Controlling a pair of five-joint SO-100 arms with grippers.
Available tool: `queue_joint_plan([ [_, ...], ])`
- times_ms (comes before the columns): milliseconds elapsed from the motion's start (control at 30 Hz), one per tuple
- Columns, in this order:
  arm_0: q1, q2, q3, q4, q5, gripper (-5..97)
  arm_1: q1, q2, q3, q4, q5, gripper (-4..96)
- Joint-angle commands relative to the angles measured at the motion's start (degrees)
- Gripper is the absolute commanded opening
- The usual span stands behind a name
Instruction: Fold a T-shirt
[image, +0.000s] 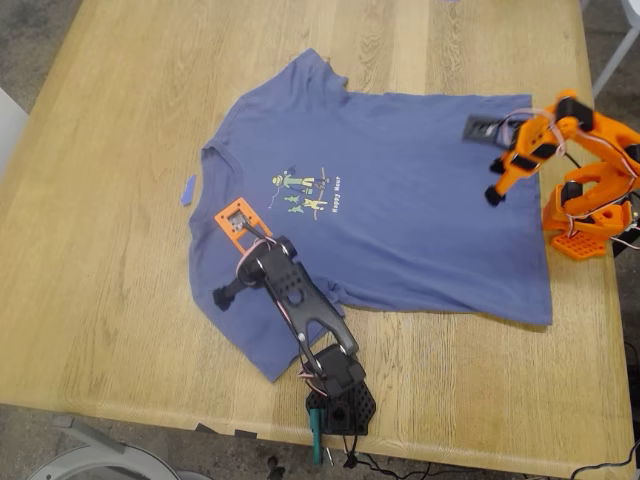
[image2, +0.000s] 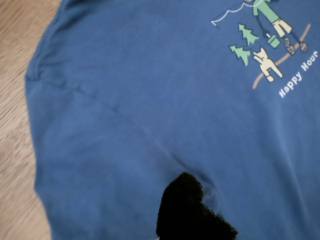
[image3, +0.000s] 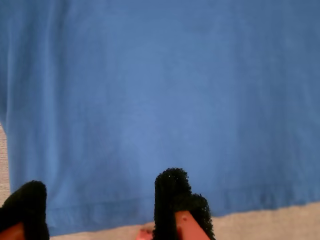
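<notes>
The T-shirt (image: 400, 190) lies flat across the table (image: 120, 200), collar toward the exterior view's left, hem toward its right. My first gripper (image: 228, 292) hangs over the near sleeve, my second gripper (image: 496, 180) over the hem. A small strip (image: 188, 189) lies on the table just beside the collar.

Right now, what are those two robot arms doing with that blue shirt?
They are getting ready to fold it. The T-shirt lies spread flat on the wooden table, not folded yet. My first gripper, on the black arm, hovers over the sleeve near the picture on the chest. My second gripper, on the orange arm, hangs open over the hem at the exterior view's right. Neither holds any cloth. A small purple strip lies beside the collar.
</notes>
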Motion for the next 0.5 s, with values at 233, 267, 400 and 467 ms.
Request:
queue_joint_plan([
  [233,0.8,-13.4,-3.9,-18.0,-0.1,68,-2.8,-19.3,-11.3,-22.9,0.4,30.5],
  [267,0.5,-14.7,-3.9,-19.7,0.2,69,-3.3,-20.2,-10.7,-25.4,0.5,30.5],
  [400,-0.4,-19.9,-4.0,-31.3,2.6,72,-4.4,-23.8,-9.8,-33.0,0.7,31.4],
  [467,-0.4,-22.2,-5.4,-32.5,1.1,75,-4.7,-25.5,-9.9,-35.0,0.9,31.3],
])
